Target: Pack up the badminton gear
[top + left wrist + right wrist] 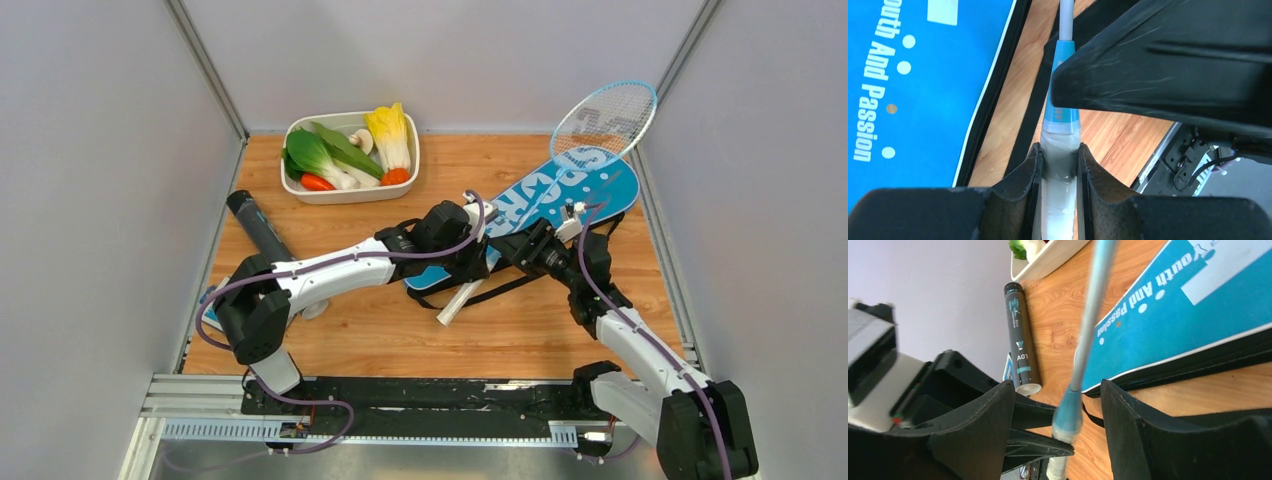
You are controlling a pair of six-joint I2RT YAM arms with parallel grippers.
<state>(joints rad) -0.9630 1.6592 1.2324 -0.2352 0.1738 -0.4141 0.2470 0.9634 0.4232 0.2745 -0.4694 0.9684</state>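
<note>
A light-blue racket is held at a slant, its head raised over the far end of the blue "SPORT" cover. My left gripper is shut on its white handle. My right gripper is open, and its jaws stand either side of the racket's blue cone without touching it. The cover lies flat with its black strap beside it, and it also shows in the left wrist view and the right wrist view. The long black tube lies at the left. The second racket and the shuttlecocks are out of view.
A white tray of toy vegetables stands at the back left. A small blue-and-white card lies by the left arm's base. Grey walls close in the left, back and right sides. The two grippers are close together over the middle of the table.
</note>
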